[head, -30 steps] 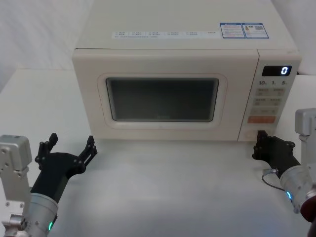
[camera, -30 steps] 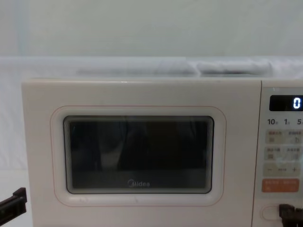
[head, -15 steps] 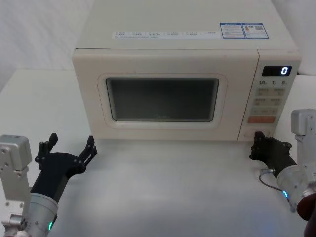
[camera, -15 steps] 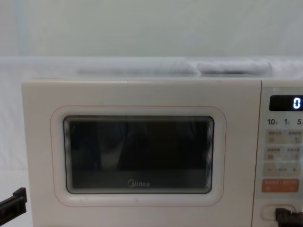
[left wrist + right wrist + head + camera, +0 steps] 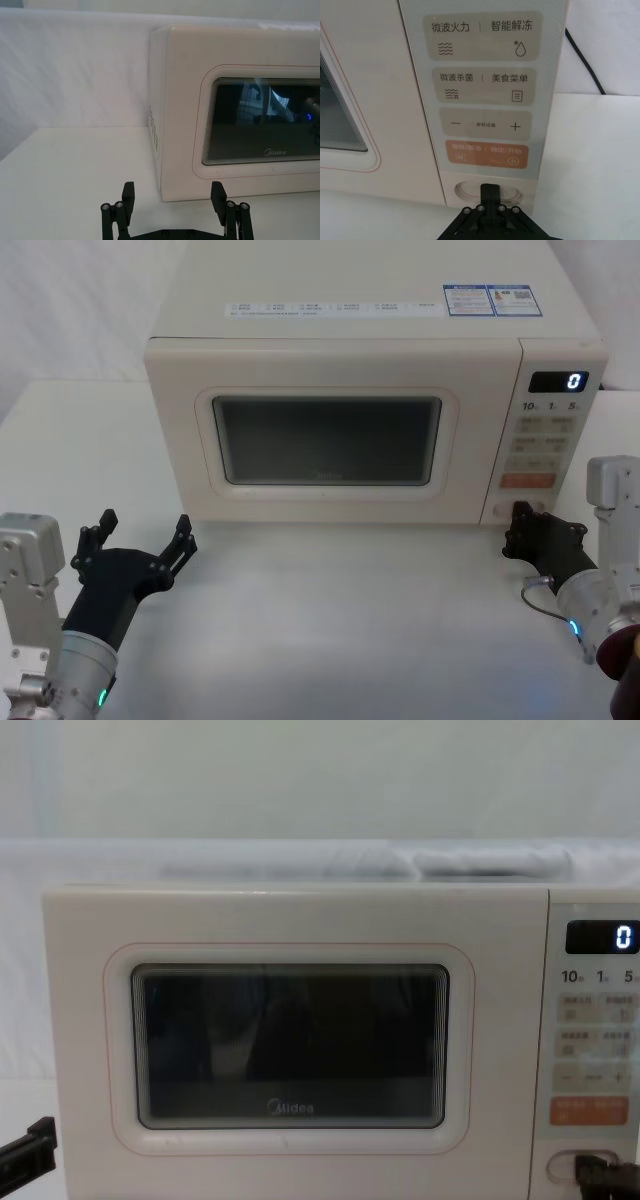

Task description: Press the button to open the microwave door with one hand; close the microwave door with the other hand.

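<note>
While door (image 5: 325,445) stays shut, right tool (image 5: 490,189) touches button (image 5: 465,189)

The microwave door (image 5: 290,1045) carries a grey "Midea" logo (image 5: 289,1107) on the lower part of its window, legible again in the left wrist view. On the control panel (image 5: 482,100), the display (image 5: 601,936) reads "0", with "10", "1" and "5" printed beneath it (their small suffixes are too fine to read). The keys read 微波火力 | 智能解冻, then 微波杀菌 | 美食菜单, then "−" and "+". The orange key (image 5: 487,154) reads 暂停/取消 | 确定/开始, and the top stickers (image 5: 494,301) bear unreadable print.
</note>
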You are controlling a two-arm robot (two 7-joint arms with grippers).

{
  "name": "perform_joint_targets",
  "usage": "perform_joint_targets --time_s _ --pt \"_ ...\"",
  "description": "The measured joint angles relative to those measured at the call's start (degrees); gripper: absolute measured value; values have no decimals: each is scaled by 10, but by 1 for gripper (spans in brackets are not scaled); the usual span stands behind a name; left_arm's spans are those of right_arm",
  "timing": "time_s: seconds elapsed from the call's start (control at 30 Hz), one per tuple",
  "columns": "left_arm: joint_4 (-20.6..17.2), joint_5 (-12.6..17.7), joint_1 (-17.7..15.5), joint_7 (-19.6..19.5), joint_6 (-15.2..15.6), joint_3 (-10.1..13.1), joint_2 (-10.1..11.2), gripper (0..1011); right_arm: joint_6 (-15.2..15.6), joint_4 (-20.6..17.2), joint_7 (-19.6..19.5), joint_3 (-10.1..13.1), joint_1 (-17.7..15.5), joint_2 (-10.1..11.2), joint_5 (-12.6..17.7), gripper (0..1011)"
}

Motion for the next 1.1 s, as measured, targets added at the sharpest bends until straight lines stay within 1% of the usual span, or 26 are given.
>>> perform_joint_targets --time_s 0.6,1.1 --pt "0 0 0 0 0 0 0 1001 -12 24 -1 -5 19 -6 1 0" --pt "0 0 0 0 0 0 0 1001 -16 32 -3 -8 25 -9 0 0"
